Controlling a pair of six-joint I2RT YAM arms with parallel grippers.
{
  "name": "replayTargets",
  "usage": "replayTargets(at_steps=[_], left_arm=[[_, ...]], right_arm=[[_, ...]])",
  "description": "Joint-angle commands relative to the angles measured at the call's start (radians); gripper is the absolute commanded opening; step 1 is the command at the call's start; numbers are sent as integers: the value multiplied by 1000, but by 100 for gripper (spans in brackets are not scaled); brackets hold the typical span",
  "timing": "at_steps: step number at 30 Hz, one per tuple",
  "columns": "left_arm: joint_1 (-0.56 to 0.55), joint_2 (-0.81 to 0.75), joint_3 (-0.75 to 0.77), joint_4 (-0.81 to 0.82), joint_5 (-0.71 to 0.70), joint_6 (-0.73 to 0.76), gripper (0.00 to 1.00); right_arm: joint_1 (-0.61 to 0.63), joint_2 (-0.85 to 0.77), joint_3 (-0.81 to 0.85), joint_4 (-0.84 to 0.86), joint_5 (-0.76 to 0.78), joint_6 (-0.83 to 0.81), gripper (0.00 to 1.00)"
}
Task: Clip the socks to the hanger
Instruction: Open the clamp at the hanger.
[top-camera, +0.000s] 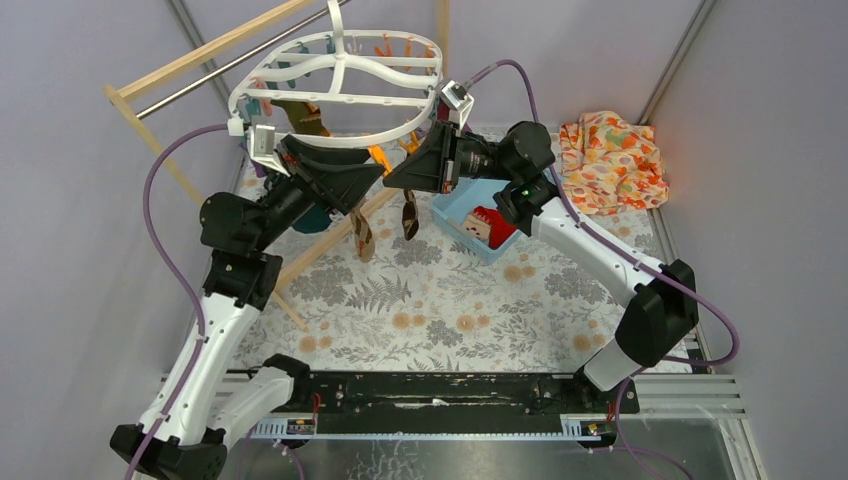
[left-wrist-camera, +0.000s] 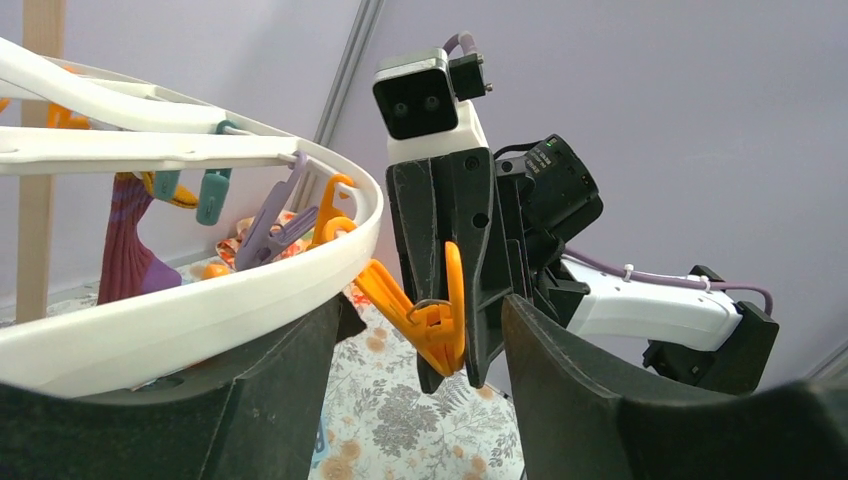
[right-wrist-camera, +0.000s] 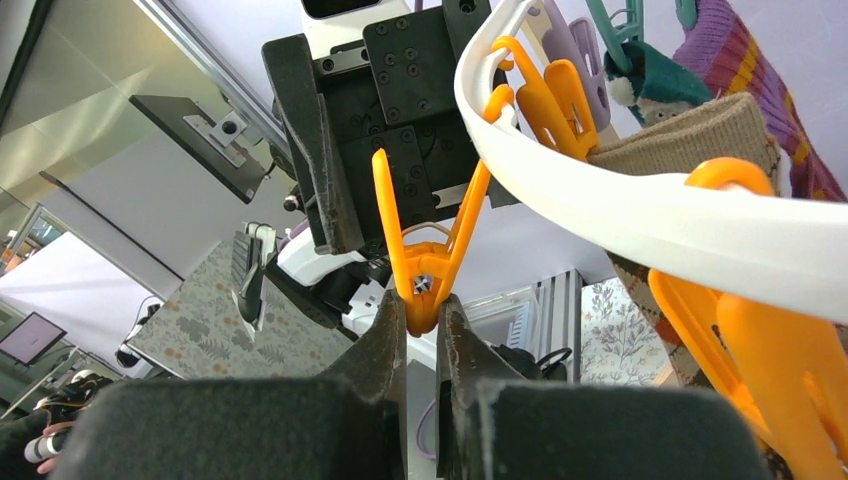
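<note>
Hanger (top-camera: 340, 60), white plastic oval w/ coloured pegs, hangs off metal rod (top-camera: 215, 71) above worktop (top-camera: 430, 300). Right end effector (right-wrist-camera: 422, 330) is pinched narrow on the lower end of an orange peg (right-wrist-camera: 420, 300) at the hanger's rim. Left end effector (left-wrist-camera: 420, 310) gapes wide w/ nothing held, and the rim crosses just by one finger. Argyle socks (top-camera: 362, 236) dangle from pegs. Red sock (top-camera: 490, 222) lies in blue bin (top-camera: 455, 210) near the right arm. Socks look light, limp and grippy, so best taken at the cuff w/ fabric bunched. Hanger prob. swings freely, so the peg needs a firm, steady squeeze.
</note>
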Motion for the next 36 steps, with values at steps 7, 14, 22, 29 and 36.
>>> replayTargets(at_steps=[7, 14, 22, 29, 36], left_arm=[[9, 31, -5, 136, 11, -60, 68], [9, 31, -22, 136, -4, -59, 67], [9, 49, -27, 136, -14, -62, 64], [9, 66, -31, 151, -22, -73, 61], [9, 58, -36, 147, -32, -70, 53]], right_arm=[[4, -18, 7, -3, -41, -47, 0], [4, -18, 10, -12, -38, -55, 0], [14, -14, 13, -34, -37, -74, 0], [26, -26, 36, -142, -32, -167, 0], [28, -30, 34, -148, -32, -167, 0]])
